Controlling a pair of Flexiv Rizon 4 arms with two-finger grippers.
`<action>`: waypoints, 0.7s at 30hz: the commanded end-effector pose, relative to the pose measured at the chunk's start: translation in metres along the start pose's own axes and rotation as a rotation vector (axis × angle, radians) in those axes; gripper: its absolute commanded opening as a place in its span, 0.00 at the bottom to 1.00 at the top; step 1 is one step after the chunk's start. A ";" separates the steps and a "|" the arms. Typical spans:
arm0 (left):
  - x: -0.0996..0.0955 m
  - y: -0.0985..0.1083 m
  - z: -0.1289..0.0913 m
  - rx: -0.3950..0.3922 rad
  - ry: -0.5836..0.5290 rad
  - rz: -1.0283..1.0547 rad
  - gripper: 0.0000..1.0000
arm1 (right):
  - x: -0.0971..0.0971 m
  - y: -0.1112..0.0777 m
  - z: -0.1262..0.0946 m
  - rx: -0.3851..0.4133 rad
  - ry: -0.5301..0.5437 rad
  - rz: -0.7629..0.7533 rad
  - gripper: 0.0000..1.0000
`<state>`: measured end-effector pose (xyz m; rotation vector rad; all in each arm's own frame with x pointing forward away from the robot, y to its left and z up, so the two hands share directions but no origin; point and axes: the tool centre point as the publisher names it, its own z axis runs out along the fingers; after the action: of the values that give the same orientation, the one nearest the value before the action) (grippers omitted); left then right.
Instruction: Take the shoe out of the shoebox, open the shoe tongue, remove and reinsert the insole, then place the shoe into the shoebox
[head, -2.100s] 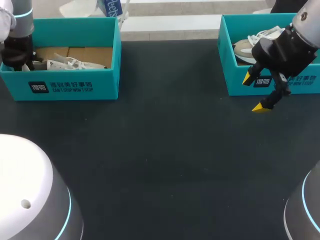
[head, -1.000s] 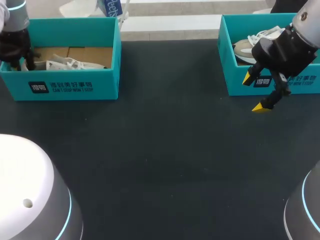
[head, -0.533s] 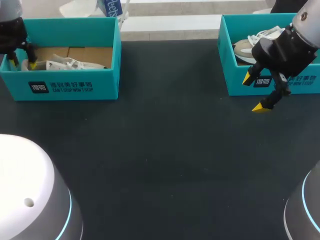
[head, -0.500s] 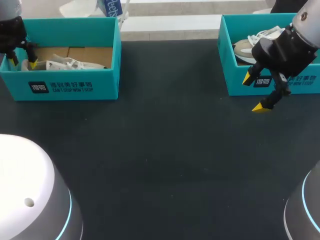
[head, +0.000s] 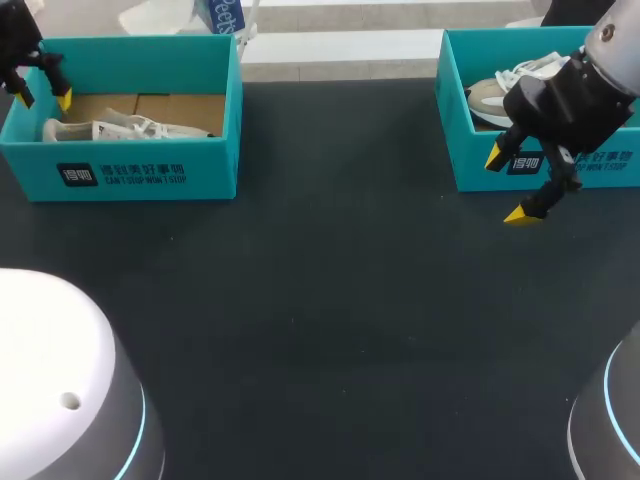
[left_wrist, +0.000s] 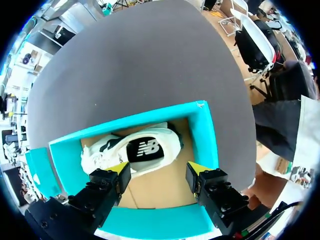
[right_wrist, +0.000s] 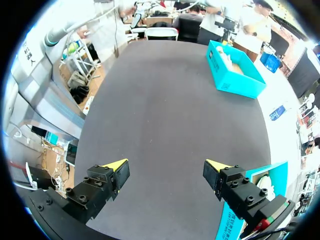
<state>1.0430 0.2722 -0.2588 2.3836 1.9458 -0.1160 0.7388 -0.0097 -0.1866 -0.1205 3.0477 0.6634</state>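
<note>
Head view: the left gripper (head: 44, 97) has lifted out of the left shoebox (head: 150, 175) with nothing held, and the shoe (head: 120, 128) is in the box.
Its fingers now stand over the box's far left corner, above the rim, while the right gripper (head: 510, 185) has stayed wide open just in front of the right shoebox (head: 470, 165), with bare table (head: 330, 300) between the boxes. Left wrist view: the fingers are spread wide above the shoe (left_wrist: 140, 147), which sits upright against the wall farthest ahead of the fingers (left_wrist: 135, 120), with free floor beside it. Right wrist view: the wide fingers (right_wrist: 116, 166) hang over open table.
</note>
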 end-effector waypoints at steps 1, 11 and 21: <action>0.003 -0.011 -0.031 0.004 -0.012 -0.007 0.75 | -0.001 0.000 0.001 0.003 0.001 0.000 1.00; 0.000 -0.043 -0.075 0.020 -0.047 -0.030 0.84 | -0.005 -0.002 -0.002 -0.012 -0.012 0.035 1.00; -0.006 -0.052 -0.087 0.031 -0.018 -0.077 1.00 | -0.059 -0.026 -0.034 0.005 -0.219 0.336 1.00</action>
<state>0.9970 0.2875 -0.1722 2.3182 2.0401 -0.1934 0.7902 -0.0380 -0.1667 0.2772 2.9417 0.6239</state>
